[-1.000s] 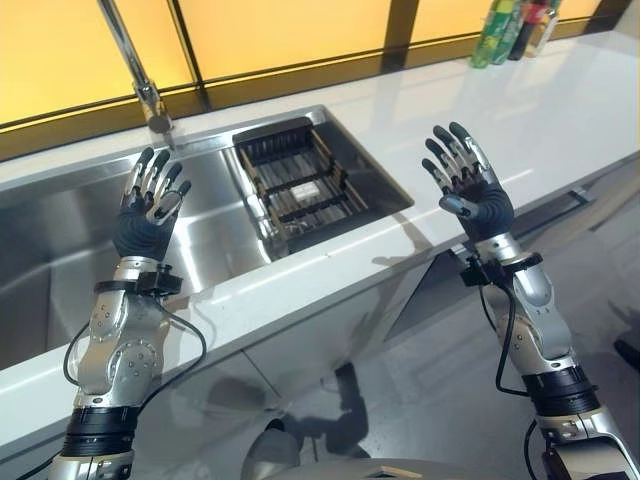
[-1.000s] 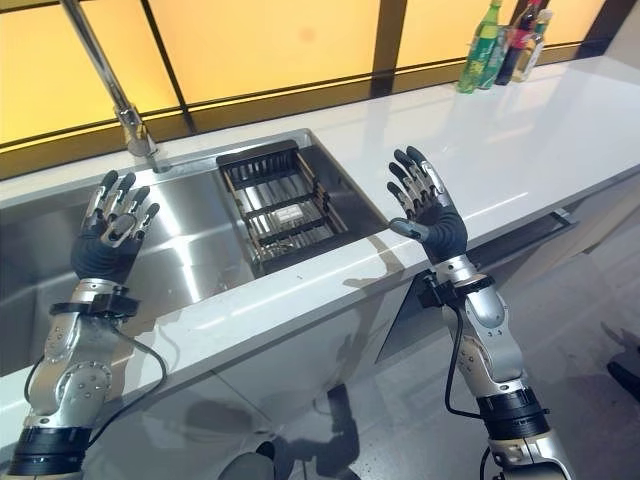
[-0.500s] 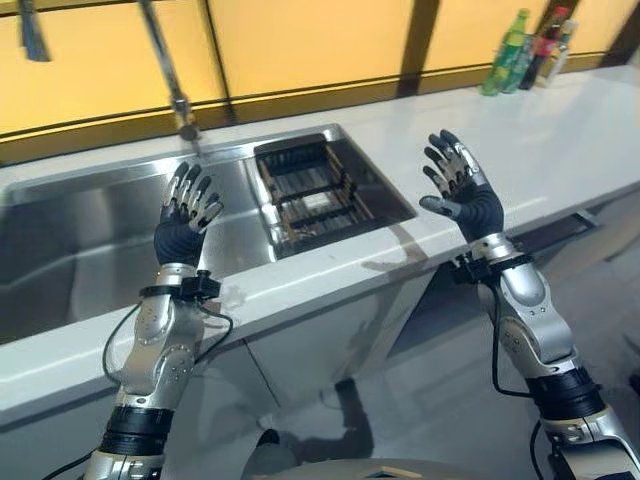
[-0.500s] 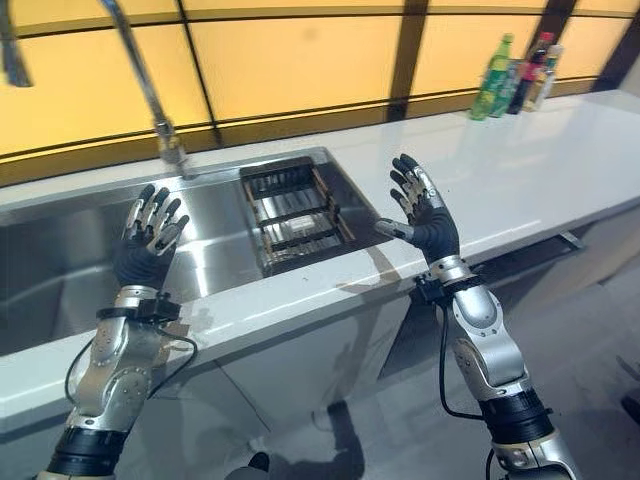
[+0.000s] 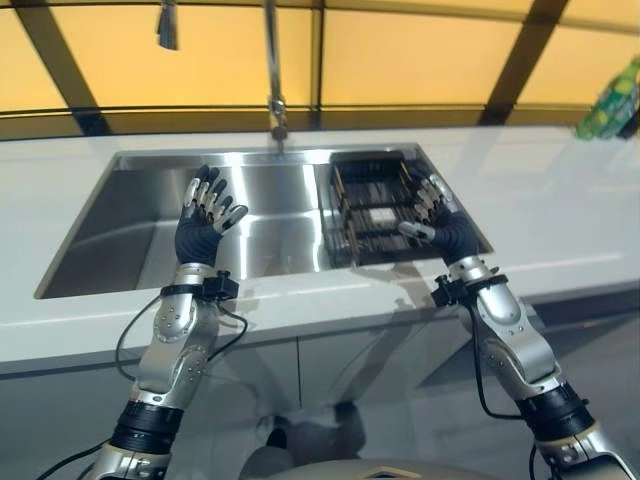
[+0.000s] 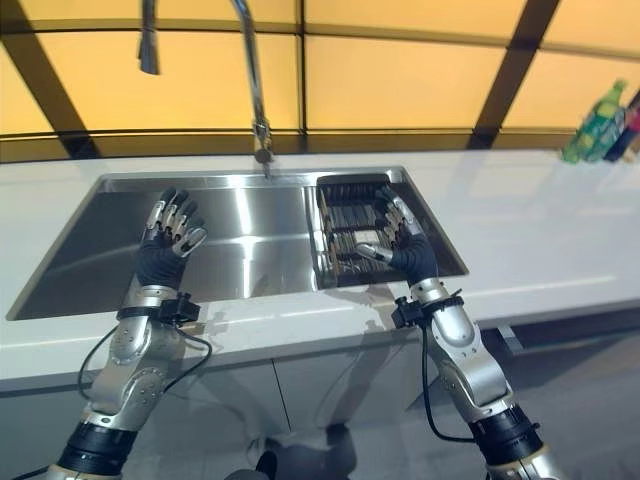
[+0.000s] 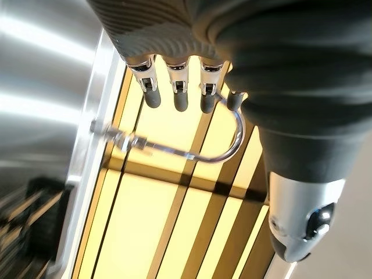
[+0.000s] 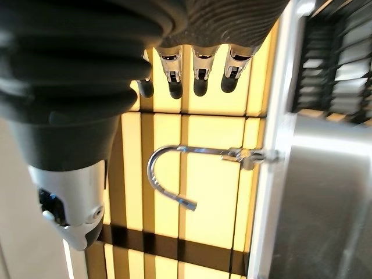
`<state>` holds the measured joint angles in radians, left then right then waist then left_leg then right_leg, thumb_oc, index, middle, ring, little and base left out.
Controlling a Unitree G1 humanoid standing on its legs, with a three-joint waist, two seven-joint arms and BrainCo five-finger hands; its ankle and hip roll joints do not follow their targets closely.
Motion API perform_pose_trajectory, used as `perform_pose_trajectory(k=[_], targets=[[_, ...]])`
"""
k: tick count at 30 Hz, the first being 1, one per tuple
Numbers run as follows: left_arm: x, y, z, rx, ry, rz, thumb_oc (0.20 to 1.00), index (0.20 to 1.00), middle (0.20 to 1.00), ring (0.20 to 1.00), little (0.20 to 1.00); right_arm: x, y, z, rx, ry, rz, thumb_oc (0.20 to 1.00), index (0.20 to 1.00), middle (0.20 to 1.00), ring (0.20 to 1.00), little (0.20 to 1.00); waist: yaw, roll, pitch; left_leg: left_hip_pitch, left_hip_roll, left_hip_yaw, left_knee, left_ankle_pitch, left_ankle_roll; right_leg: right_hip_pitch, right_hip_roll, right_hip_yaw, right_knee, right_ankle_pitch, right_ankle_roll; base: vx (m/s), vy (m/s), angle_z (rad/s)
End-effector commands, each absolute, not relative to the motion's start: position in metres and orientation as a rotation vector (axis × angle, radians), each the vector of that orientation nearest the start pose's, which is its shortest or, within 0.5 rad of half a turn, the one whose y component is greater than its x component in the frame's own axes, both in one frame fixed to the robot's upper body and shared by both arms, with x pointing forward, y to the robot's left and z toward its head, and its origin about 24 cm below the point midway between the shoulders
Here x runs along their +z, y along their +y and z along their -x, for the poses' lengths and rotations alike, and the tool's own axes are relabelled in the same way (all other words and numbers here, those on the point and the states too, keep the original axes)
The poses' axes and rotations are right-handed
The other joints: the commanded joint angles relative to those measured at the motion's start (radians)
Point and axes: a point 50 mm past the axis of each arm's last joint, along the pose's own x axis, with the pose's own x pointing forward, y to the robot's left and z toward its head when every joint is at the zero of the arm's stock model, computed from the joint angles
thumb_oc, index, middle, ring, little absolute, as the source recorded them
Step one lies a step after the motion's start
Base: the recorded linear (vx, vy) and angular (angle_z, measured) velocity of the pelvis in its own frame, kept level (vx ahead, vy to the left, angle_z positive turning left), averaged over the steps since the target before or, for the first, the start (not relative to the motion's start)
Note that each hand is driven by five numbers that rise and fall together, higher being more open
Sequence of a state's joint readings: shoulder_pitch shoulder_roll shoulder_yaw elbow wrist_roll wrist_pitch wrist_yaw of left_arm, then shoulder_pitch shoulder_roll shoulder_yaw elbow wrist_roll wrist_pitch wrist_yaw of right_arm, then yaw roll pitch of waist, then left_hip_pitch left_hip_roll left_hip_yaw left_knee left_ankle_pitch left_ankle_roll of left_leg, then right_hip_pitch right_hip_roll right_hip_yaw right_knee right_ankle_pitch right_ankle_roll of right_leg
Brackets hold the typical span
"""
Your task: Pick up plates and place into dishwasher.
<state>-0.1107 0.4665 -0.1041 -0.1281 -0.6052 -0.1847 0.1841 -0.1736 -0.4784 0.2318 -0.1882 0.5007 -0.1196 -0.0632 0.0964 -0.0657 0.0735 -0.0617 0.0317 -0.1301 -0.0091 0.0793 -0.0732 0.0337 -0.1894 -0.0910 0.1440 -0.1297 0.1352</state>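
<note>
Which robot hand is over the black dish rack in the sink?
The right robot hand, open above the black slatted dish rack; the left robot hand hovers over bare steel sink.

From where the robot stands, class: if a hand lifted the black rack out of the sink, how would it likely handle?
The black rack is an open grid of thin bars, so it is probably light for its size and stiff. Its gaps should give fingers purchase. It sits close against the sink wall, so it may catch on the way up.
</note>
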Motion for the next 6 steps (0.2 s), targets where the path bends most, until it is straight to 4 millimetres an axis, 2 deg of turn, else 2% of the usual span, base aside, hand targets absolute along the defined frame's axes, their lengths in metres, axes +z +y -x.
perform_pose_trajectory(k=[1, 2, 6], targets=[[0.1581, 0.1895, -0.2760, -0.074, -0.480, 0.154, 1.000, 1.000, 1.000, 1.000, 1.000, 0.1605, -0.1711, -0.2736, 0.203, -0.500, -0.078, 1.000, 1.000, 1.000, 1.000, 1.000, 0.007, -0.017, -0.038, 0.091, -0.017, 0.030, 0.080, -0.167, 0.026, -0.026, -0.062, 0.021, -0.100, 0.204, 0.042, 0.04, -0.068, 0.85], [0.1578, 0.1890, -0.2768, -0.075, -0.476, 0.157, 1.000, 1.000, 1.000, 1.000, 1.000, 0.1604, -0.1724, -0.2737, 0.198, -0.498, -0.081, 1.000, 1.000, 1.000, 1.000, 1.000, 0.003, -0.014, -0.038, 0.093, -0.015, 0.028, 0.076, -0.167, 0.027, -0.025, -0.054, 0.030, -0.100, 0.195, 0.043, 0.00, -0.074, 0.65], [0.1561, 0.1820, -0.2773, -0.077, -0.465, 0.167, 1.000, 1.000, 1.000, 1.000, 1.000, 0.1608, -0.1724, -0.2712, 0.184, -0.485, -0.101, 1.000, 1.000, 1.000, 1.000, 1.000, -0.004, -0.010, -0.055, 0.105, 0.000, 0.043, 0.040, -0.146, 0.019, -0.014, -0.050, 0.018, -0.147, 0.204, 0.048, -0.01, -0.118, 0.19]])
